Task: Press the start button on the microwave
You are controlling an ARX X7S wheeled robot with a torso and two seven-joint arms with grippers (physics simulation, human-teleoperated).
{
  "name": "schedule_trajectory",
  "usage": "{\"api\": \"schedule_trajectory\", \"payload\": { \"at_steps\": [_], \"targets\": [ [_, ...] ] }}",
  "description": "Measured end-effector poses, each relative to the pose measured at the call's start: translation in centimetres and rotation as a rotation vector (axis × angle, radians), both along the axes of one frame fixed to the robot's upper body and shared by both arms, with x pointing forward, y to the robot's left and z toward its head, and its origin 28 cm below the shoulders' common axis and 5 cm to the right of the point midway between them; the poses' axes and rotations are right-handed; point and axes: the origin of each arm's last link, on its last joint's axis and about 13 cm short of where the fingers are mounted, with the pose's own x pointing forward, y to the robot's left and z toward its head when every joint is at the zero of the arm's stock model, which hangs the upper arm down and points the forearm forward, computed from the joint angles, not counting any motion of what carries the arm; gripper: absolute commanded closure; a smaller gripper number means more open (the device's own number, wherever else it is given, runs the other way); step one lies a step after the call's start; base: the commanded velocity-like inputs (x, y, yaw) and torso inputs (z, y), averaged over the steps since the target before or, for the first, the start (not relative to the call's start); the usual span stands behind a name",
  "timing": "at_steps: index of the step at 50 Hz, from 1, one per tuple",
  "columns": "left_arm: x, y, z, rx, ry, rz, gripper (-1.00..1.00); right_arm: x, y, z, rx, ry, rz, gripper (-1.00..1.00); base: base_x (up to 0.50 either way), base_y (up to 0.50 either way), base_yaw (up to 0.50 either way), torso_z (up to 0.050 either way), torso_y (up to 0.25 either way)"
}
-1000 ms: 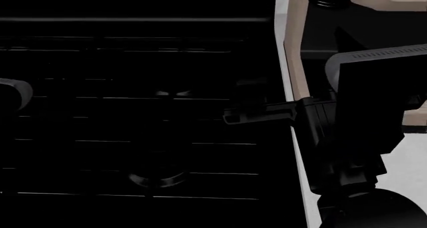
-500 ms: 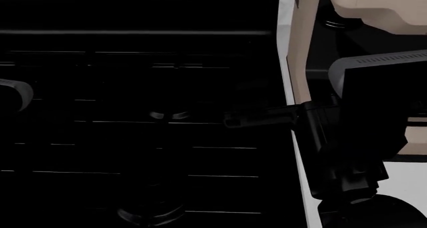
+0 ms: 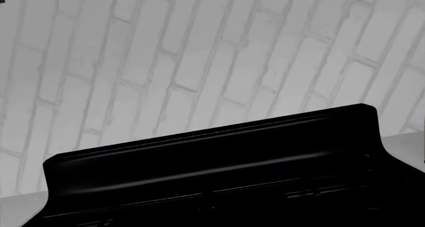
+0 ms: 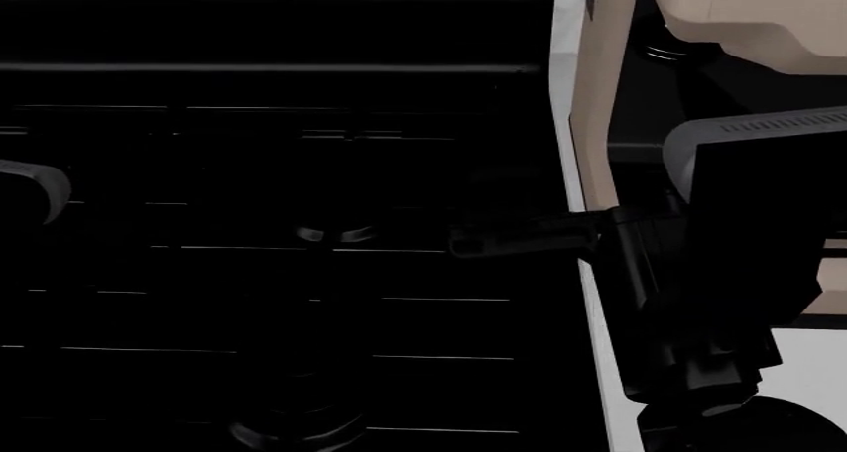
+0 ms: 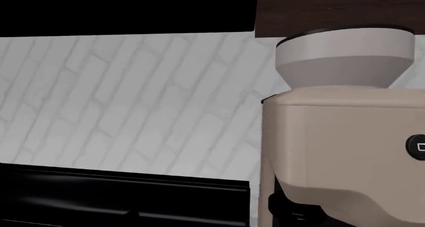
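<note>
The microwave's start button shows in no view. A black body (image 5: 126, 10) spans the right wrist view above the white brick wall; I cannot tell whether it is the microwave. My right gripper (image 4: 459, 242) reaches left over the black stove (image 4: 265, 174) in the head view. It is dark and seen side-on, so its jaws cannot be read. Its fingers do not show in the right wrist view. Of my left arm only a grey link (image 4: 34, 189) shows at the left edge. Its gripper is out of view in both the head and left wrist views.
A beige coffee machine (image 5: 339, 152) with a grey funnel top (image 5: 342, 55) stands right of the stove, under a dark brown cabinet (image 5: 339, 8). The stove's black back panel (image 3: 212, 152) rises before the white brick wall (image 3: 199, 53). A white counter strip (image 4: 569, 125) edges the stove.
The head view has shifted: the stove's grates and burner have slid down the picture and more of the far side shows. My right arm has kept nearly its place in the picture.
</note>
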Motion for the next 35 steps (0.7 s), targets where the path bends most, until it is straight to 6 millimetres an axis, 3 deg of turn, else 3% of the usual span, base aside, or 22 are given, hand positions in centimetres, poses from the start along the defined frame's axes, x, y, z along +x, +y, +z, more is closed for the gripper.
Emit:
{"api": "schedule_trajectory", "payload": {
  "at_steps": [13, 14, 23, 35],
  "targets": [
    [0.1, 0.0, 0.0, 0.003, -0.002, 0.002, -1.00, -2.5, -0.2, 3.8, -0.004, -0.112, -0.078, -1.00, 0.00, 0.00, 0.00, 0.000, 0.000],
    [0.1, 0.0, 0.0, 0.003, -0.002, 0.002, -1.00, -2.7, -0.2, 4.2, -0.002, -0.122, -0.081, 1.00, 0.00, 0.00, 0.00, 0.000, 0.000],
    [0.1, 0.1, 0.2, 0.004, -0.016, 0.003, -1.00, -2.7, -0.5, 9.8, -0.004, -0.190, -0.104, 1.00, 0.00, 0.00, 0.00, 0.000, 0.000],
    [0.1, 0.0, 0.3, 0.010, -0.026, 0.001, -1.00, -2.9, -0.7, 15.2, -0.023, -0.257, -0.106, 1.00, 0.00, 0.00, 0.00, 0.000, 0.000]
  ]
}}
